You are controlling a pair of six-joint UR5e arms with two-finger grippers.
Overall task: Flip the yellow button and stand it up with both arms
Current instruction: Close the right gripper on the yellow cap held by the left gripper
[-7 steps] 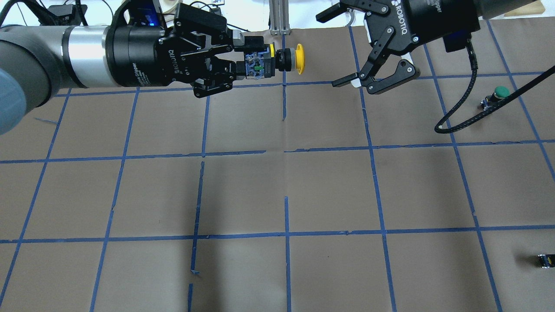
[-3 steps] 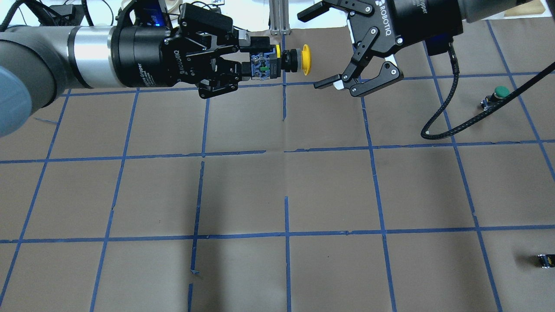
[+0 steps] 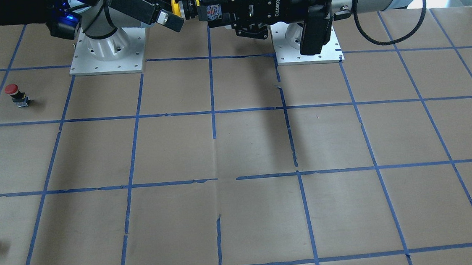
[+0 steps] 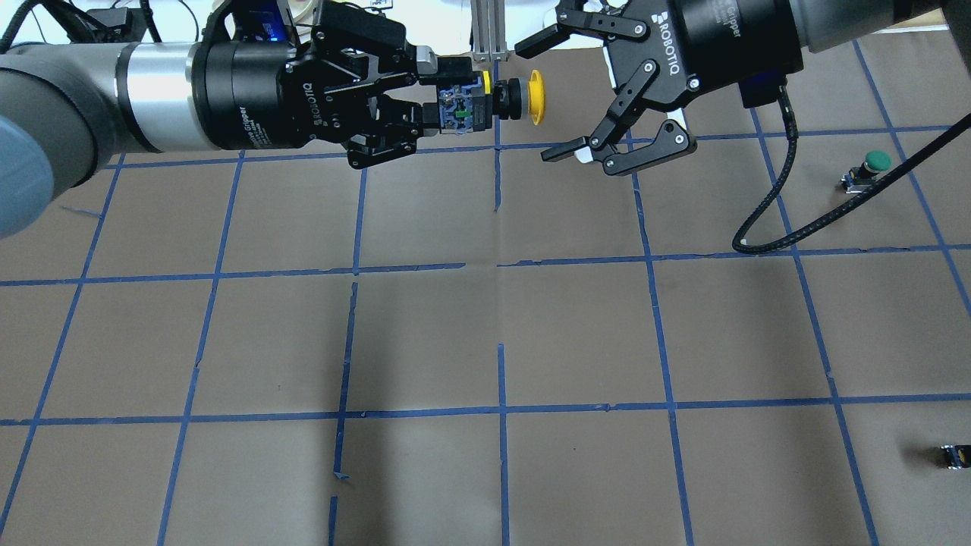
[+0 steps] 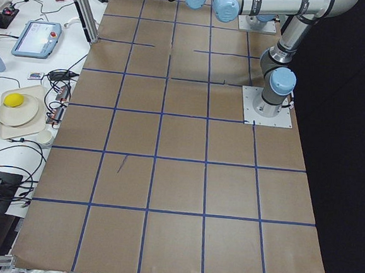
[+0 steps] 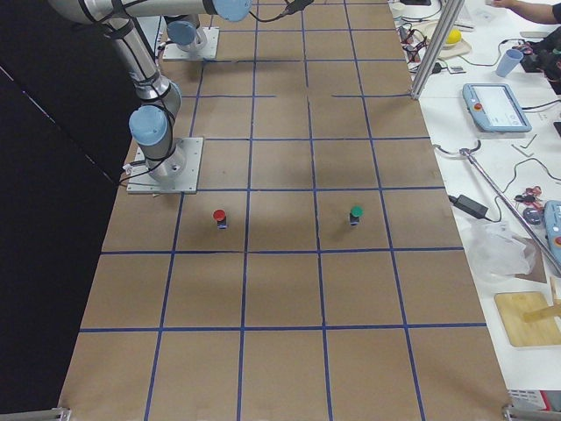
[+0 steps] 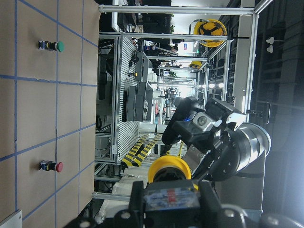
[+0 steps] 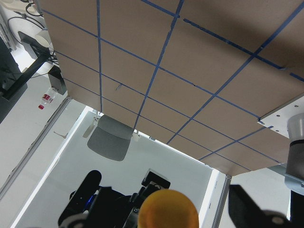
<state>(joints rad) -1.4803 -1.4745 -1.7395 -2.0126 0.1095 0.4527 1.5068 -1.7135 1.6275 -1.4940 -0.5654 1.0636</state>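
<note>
Two arms meet high over the table (image 4: 576, 334), a broad top of brown paper gridded with blue tape.

Left arm (image 4: 76, 98): comes in level from the left side of the overhead view, wrist turned sideways. Right arm (image 4: 850, 15): comes in from the upper right, a black braided cable looping down beneath it.

Left gripper (image 4: 436, 97): closed down tight on the contact block of the yellow button (image 4: 536, 97), one finger on each side of the block. The button is held clear of the table, lying horizontal, with its block inside the fingers and its black neck and yellow cap pointing away from the left wrist toward the right gripper.

Right gripper (image 4: 537, 102): spread wide, holding nothing. In the overhead view its two fingertips sit above and below the yellow cap, apart from it. The right wrist view agrees: cap low and central, one dark finger off to the side with a gap between.

Loose items on the table, all well away from the arms:
- green-capped button (image 4: 872, 167), upright, on the robot's right side.
- red-capped button (image 3: 16, 94), upright, on that same side.
</note>
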